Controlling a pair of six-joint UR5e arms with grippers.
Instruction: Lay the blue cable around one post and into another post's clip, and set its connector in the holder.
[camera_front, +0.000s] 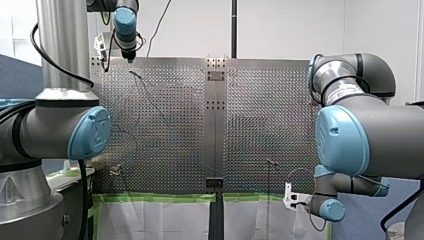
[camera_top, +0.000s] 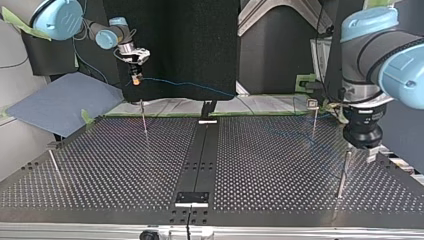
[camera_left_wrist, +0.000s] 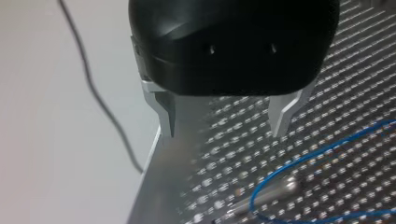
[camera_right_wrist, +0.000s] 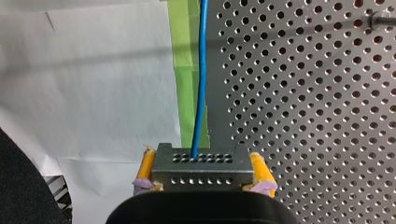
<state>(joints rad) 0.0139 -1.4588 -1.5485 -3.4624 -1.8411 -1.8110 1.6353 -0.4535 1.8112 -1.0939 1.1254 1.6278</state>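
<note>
My right gripper is clamping the grey connector between its yellow pads, hanging just off the taped edge of the table. The blue cable is running from it across the table to a post near the diagonally opposite corner, where it seems to be curling around the shaft. My left gripper is hovering over that post, metal fingers spread and holding nothing. I am worrying that a pull from the connector end could lift that loose loop off the post or bend the thin post, since nothing is pinning the cable there. The left wrist view is showing the loop, which the front view is barely giving me, and only the right wrist view is confirming the grip. I am not finding the holder in any view.
</note>
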